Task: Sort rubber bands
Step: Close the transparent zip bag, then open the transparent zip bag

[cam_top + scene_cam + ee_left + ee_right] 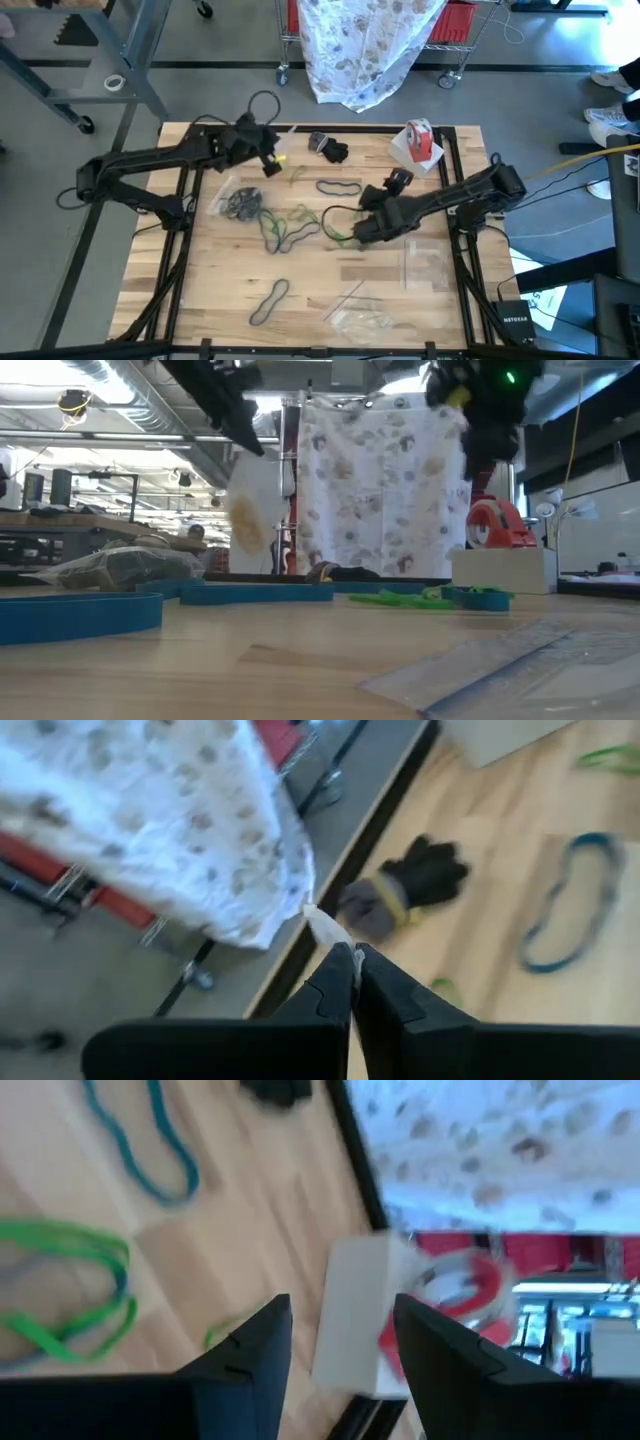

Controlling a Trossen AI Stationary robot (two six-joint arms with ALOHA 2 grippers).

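Rubber bands lie on the wooden table point(220, 290): a teal loop point(338, 186) point(570, 905), a green and dark tangle point(285, 228), green loops point(70, 1285) and a blue loop point(270, 300) near the front. My left gripper point(268, 160) point(355, 960) is over the far left part of the table. It is shut on a pale see-through bag point(245, 510) with a tan patch inside. My right gripper point(384, 188) point(340, 1350) hovers open at mid-table beside the green loops, with nothing between its fingers. My left gripper pinches a thin pale edge of the bag point(325, 925) between its two fingertips. The edge sticks out just past the tips. In the low view the bag hangs below the gripper, clear of the table.
A red-and-white tape roll point(420, 135) sits on a white box point(412, 152) at the far right. A dark bundle point(330, 148) lies at the far edge. A clear bag of dark bands point(240, 203) lies at the left. Other clear bags point(425, 262) point(360, 318) lie front right.
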